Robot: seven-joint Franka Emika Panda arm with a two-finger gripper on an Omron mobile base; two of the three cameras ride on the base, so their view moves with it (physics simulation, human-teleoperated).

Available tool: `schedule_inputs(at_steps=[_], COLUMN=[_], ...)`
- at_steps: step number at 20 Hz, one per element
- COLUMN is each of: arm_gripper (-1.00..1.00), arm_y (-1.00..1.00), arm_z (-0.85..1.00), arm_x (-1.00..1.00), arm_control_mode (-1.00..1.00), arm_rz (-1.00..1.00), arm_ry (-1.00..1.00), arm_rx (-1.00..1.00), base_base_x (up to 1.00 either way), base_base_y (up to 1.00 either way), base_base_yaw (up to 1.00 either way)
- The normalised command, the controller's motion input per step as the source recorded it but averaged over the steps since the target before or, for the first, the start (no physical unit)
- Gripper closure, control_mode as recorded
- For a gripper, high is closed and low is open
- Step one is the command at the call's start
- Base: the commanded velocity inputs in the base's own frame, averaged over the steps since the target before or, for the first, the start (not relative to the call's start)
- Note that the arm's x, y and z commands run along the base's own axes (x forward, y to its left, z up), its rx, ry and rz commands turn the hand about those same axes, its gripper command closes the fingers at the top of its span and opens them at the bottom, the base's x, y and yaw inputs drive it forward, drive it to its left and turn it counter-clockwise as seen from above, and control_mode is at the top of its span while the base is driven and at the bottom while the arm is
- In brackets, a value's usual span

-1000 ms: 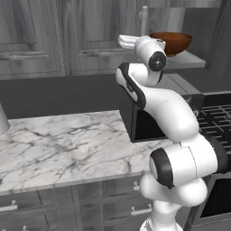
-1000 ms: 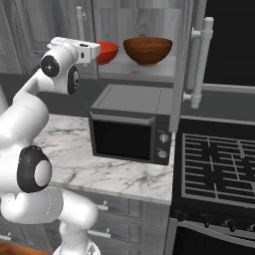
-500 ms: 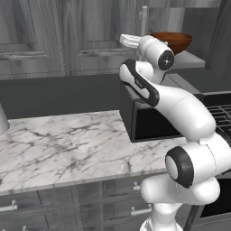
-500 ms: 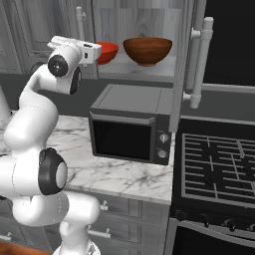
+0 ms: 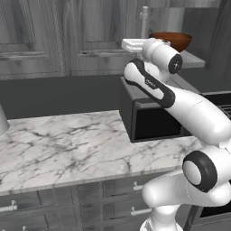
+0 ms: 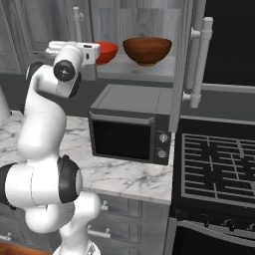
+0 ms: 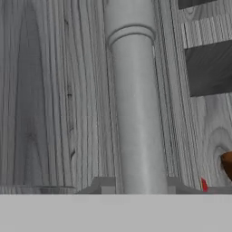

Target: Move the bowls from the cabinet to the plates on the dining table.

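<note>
White arm's cranked up high, wrist level, hand (image 7: 138,189) reaching toward the dark grey wood-grain cabinet (image 6: 139,20). In the hand view the fingertips (image 7: 105,186) sit on either side of the long silver-grey bar handle (image 7: 136,104), clenched on it. Right of the hand, on the grey inner shelf (image 6: 134,72), sit the glossy red bowl (image 6: 105,51) and then the dark brown bowl (image 6: 147,50). Left base view catches just the brown one (image 5: 173,40). Black microwave (image 6: 130,130) sits below on the marble tabletop (image 5: 67,144).
</note>
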Motion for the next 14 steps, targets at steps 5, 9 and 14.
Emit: schedule_inputs(at_steps=[5, 9, 14], arm_gripper=[1.0, 1.0, 1.0], arm_y=[0.54, 0.44, 0.4], arm_z=[0.07, 0.07, 0.05], arm_x=[-0.4, -0.5, -0.53], arm_control_mode=[-1.0, -1.0, -1.0], arm_rz=[0.0, -0.02, -0.02], arm_ry=[0.0, 0.0, 0.0], arm_rx=[-0.04, 0.0, 0.0], base_base_x=[0.0, 0.0, 0.0], base_base_y=[0.0, 0.0, 0.0], base_base_yaw=[0.0, 0.0, 0.0])
